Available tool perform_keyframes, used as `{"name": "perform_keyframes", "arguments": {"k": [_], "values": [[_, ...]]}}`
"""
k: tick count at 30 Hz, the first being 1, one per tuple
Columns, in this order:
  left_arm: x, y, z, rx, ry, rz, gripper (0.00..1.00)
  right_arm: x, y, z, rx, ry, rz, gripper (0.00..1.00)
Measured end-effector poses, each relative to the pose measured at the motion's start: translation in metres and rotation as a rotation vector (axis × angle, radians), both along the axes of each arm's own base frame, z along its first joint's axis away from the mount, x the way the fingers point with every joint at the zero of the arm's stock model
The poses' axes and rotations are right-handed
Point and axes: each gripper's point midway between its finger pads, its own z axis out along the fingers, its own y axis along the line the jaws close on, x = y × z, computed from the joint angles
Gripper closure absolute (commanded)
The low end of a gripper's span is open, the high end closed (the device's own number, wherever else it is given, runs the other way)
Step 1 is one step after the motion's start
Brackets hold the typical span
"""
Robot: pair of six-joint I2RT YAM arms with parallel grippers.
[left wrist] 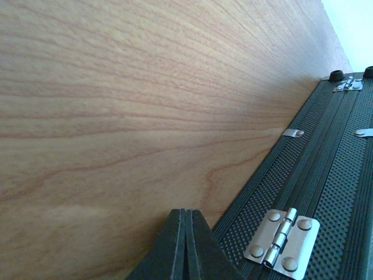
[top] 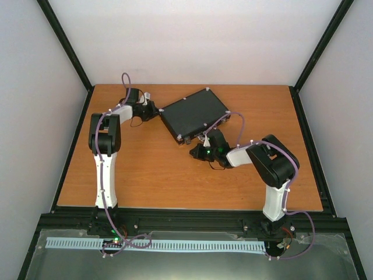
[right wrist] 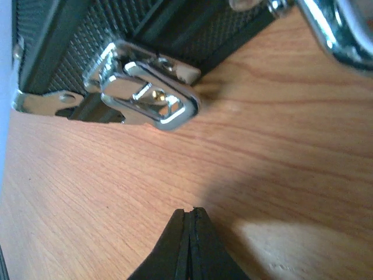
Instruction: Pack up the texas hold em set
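Observation:
The black flat case (top: 195, 114) of the hold em set lies closed and turned at an angle on the wooden table (top: 175, 175). My left gripper (top: 156, 109) is shut and empty at the case's left, hinged edge. In the left wrist view its tips (left wrist: 186, 213) sit beside a silver hinge (left wrist: 281, 240). My right gripper (top: 193, 153) is shut and empty just in front of the case's latch side. In the right wrist view its tips (right wrist: 190, 211) are a little short of a silver latch (right wrist: 145, 96), which stands raised. Part of the silver handle (right wrist: 338, 29) shows. Chips, decks and discs are out of view.
Black frame posts (top: 64, 41) and white walls bound the table at the sides and back. A second hinge (left wrist: 348, 84) and a rubber foot (left wrist: 335, 75) show along the case's far edge.

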Motion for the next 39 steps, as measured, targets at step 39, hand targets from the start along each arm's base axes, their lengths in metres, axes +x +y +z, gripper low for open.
{"name": "perform_keyframes", "arguments": {"k": [39], "values": [[0.003, 0.004, 0.000, 0.005, -0.013, 0.004, 0.99, 0.055, 0.020, 0.014, 0.055, -0.011, -0.009, 0.97]]}}
